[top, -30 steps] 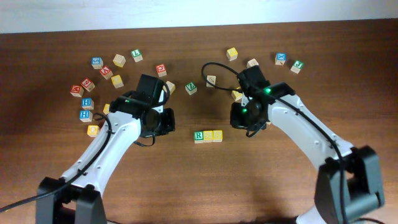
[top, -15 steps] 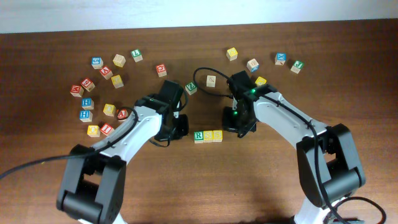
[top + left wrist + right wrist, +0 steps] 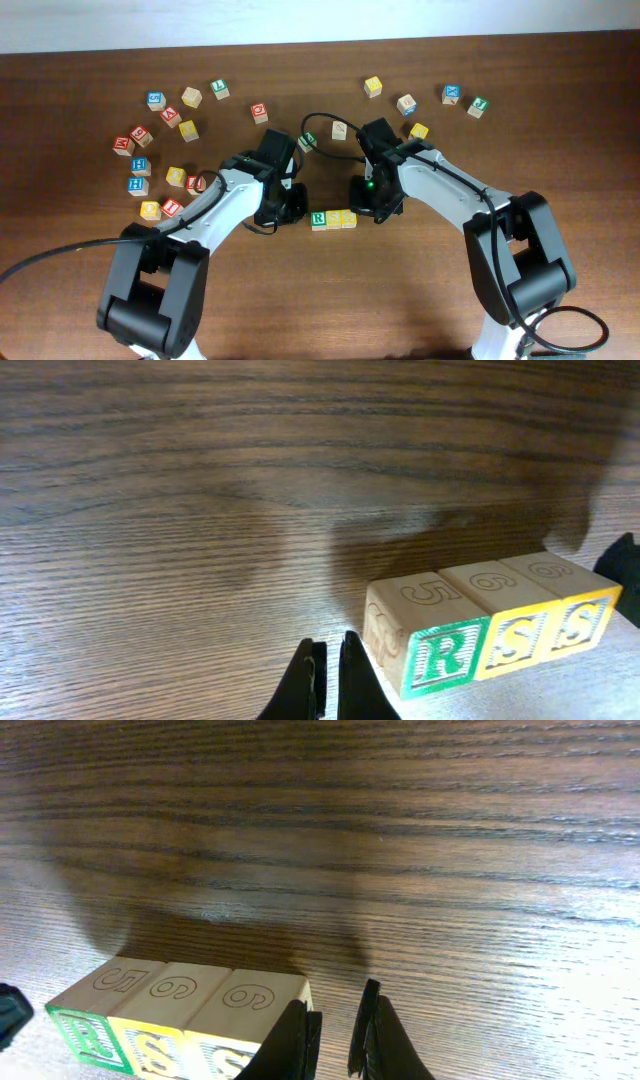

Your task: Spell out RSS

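Observation:
Three cubes stand in a touching row at the table's middle: the green R cube [image 3: 320,218], an S cube [image 3: 335,218] and a second S cube [image 3: 350,217]. The left wrist view shows R [image 3: 445,655], S [image 3: 512,643], S [image 3: 575,625] in order. My left gripper [image 3: 292,206] is shut and empty, its tips [image 3: 330,665] just left of the R cube. My right gripper [image 3: 366,206] is shut to a narrow gap and empty; its tips [image 3: 338,1030] are at the right face of the last S cube [image 3: 255,1005].
Several loose letter cubes lie scattered at the back left, such as a blue one [image 3: 139,185] and a yellow one [image 3: 188,130]. More lie at the back right, such as a yellow one [image 3: 373,86]. A green cube [image 3: 307,141] and a tan cube [image 3: 340,129] sit behind the row.
Both arms have moved inward and down to the row. The left gripper came in from the left to the R cube, the right gripper from the right to the last S cube.

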{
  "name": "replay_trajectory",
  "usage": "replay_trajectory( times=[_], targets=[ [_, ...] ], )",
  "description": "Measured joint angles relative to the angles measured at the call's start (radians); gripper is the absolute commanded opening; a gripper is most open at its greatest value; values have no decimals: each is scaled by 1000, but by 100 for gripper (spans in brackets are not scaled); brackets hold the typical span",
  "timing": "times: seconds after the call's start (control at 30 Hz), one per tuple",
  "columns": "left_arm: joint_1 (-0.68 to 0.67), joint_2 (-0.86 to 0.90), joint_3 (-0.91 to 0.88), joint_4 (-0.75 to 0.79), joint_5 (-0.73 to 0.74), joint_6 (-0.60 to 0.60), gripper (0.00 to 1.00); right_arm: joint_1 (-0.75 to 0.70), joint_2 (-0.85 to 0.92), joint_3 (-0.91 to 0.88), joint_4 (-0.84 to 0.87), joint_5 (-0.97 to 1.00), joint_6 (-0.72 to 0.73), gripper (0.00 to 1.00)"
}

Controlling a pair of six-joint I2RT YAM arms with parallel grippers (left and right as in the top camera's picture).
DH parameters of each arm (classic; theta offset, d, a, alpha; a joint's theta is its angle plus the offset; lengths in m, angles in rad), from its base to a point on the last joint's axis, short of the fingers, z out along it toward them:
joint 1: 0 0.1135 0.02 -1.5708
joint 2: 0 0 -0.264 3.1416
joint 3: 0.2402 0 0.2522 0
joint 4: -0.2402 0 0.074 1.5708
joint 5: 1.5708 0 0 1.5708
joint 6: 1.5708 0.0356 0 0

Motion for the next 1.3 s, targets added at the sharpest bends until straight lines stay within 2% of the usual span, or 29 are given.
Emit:
replay_trajectory(
  times=[0.4,0.67,0.8,0.83,0.87,0.9,0.97,1.0,1.1,1.13,1.3],
  targets=[
    [0,11,0,-8,12,0,0,0,0,0,-13,-3,-1,9],
    [46,-6,43,-171,-23,8,0,-36,-45,26,-190,32,-1,8],
    [62,-164,60,-230,-60,9,0,-55,-191,29,-301,50,-6,8],
    [62,-203,63,-238,-64,9,2,-55,-228,30,-326,52,-10,8],
    [62,-241,68,-259,-71,9,18,-55,-269,31,-363,55,-15,9],
    [62,-278,70,-277,-79,8,49,-55,-317,31,-404,63,-16,9],
    [62,-335,72,-308,-94,15,94,-51,-433,33,-464,85,-20,17],
    [62,-351,74,-321,-100,16,99,-47,-473,34,-487,100,-23,24],
    [62,-364,74,-349,-111,16,99,-7,-629,35,-592,148,-22,67],
    [62,-363,74,-354,-114,15,99,17,-688,36,-627,160,-27,99],
    [62,-364,74,-357,-123,16,99,119,-881,31,-692,194,10,98]
  ],
)
